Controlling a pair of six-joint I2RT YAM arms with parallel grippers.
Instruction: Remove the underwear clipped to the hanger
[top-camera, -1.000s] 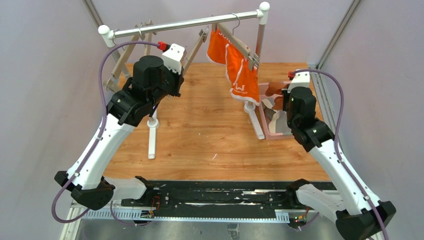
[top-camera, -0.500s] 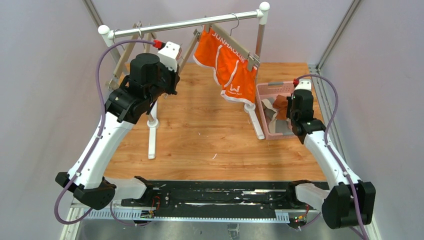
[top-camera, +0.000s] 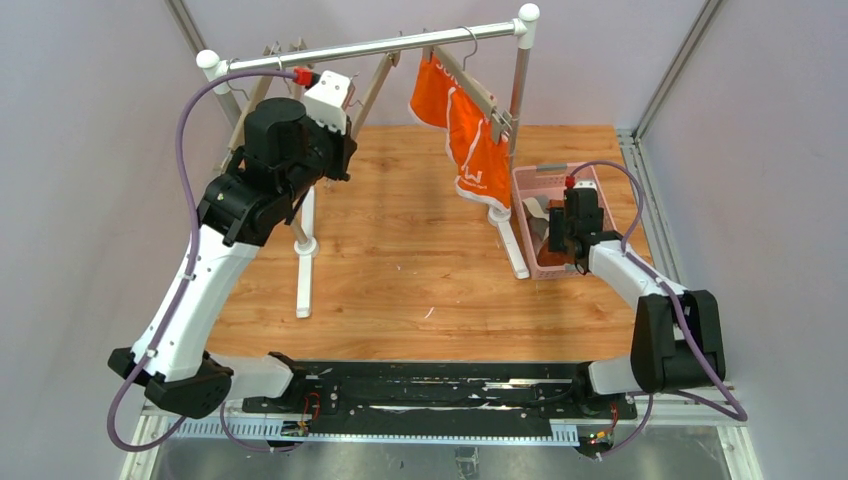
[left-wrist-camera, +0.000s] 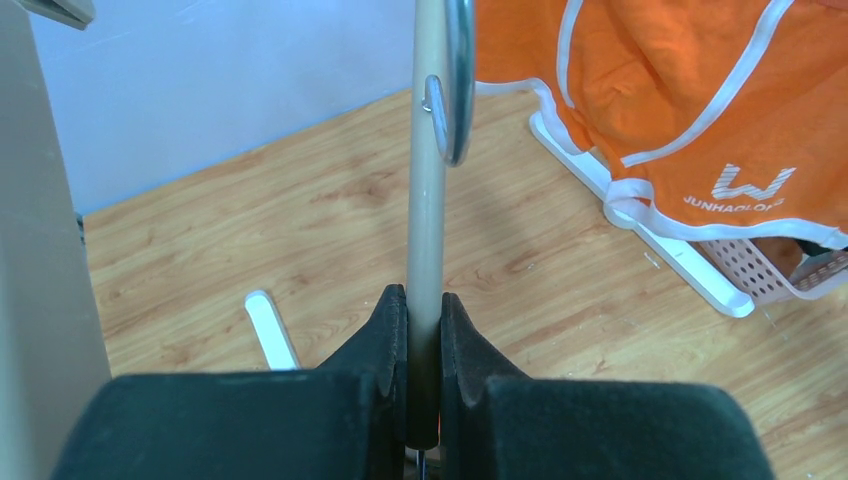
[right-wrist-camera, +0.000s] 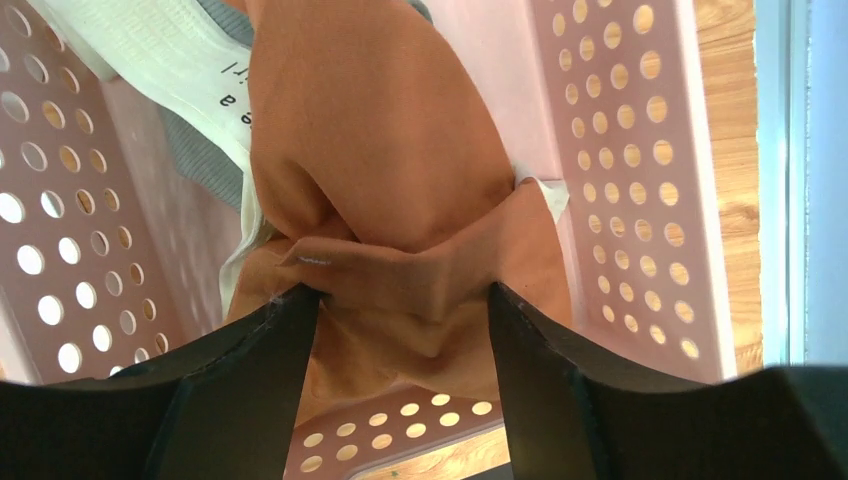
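Folded back and lowered since a second ago: right arm (top-camera: 625, 270), its wrist now down inside the basket at the rack's right foot. Swung narrow again under the rack's rail after spreading wide half a second back: orange briefs (top-camera: 470, 130).

Rack (top-camera: 370, 45) upright on the wooden surface (top-camera: 420, 260), rail across the far side. Left arm (top-camera: 215, 270) raised up to the left half of that rail. Pink basket (top-camera: 580, 175) just right of the rack's right post. Orange briefs clipped to a hanger (top-camera: 470, 85) hooked on the rail near the right post, white trim and lettering showing, lower hem close above the basket.

Inside the basket: rust-brown briefs (right-wrist-camera: 390, 150) on top, cream waistband and grey briefs (right-wrist-camera: 200, 150) underneath toward one wall.

Right hand (right-wrist-camera: 400, 300) spread wide, fingers apart, rust-brown cloth bunched between and touching both. Left hand (left-wrist-camera: 424, 310) clamped tight on a thin grey bar (left-wrist-camera: 428, 200) below the rail, metal hook on it.
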